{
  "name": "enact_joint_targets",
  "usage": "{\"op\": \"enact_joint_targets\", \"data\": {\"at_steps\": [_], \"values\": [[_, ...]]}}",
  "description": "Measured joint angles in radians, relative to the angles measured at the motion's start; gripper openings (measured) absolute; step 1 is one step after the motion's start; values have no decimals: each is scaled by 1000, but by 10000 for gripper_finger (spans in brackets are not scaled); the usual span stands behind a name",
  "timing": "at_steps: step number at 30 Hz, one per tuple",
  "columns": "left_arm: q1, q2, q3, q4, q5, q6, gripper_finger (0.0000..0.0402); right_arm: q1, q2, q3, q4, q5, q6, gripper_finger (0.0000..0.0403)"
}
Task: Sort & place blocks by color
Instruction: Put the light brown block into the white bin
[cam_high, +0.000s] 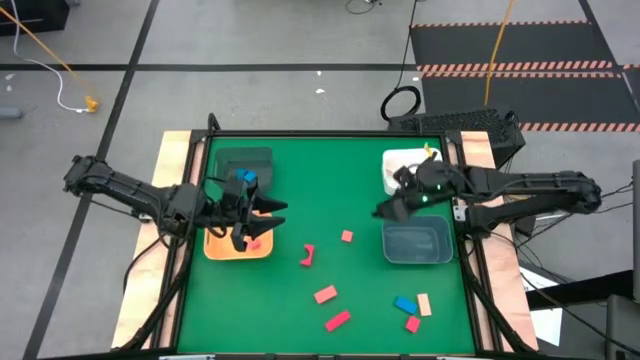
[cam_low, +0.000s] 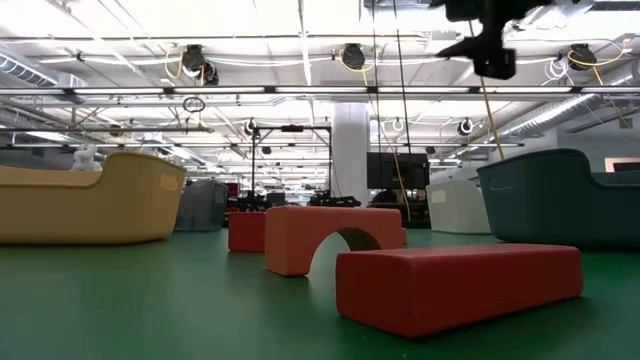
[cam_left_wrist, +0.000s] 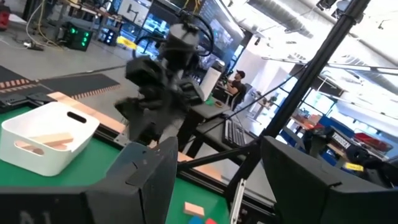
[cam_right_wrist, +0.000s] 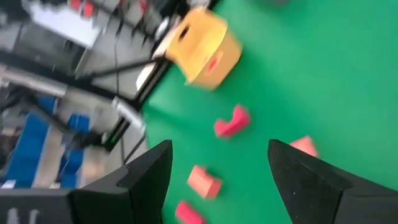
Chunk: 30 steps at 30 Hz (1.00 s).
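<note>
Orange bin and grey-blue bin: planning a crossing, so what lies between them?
In the high view, between orange bin and grey-blue bin lie the curved red block and small pink cube.

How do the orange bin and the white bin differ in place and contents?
The orange bin sits at the mat's left edge beneath the left end effector and holds a red block. The white bin sits at the far right corner and holds tan blocks. Both are small, open rectangular bins.
</note>
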Motion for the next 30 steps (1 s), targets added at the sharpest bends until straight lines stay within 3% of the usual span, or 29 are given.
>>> {"op": "enact_joint_targets", "data": {"at_steps": [14, 18, 22, 30], "values": [[-23, 0, 0, -25, -1, 0, 232, 495, 1, -1, -13, -24, 366, 254], [-23, 0, 0, -32, -1, 0, 232, 543, 0, -1, 5, -11, 432, 254], [-22, 0, 0, -35, -1, 2, 232, 550, 8, -1, 34, 85, 475, 254], [-22, 0, 0, -58, -1, 1, 232, 597, 82, -1, -43, -6, 716, 254]]}}
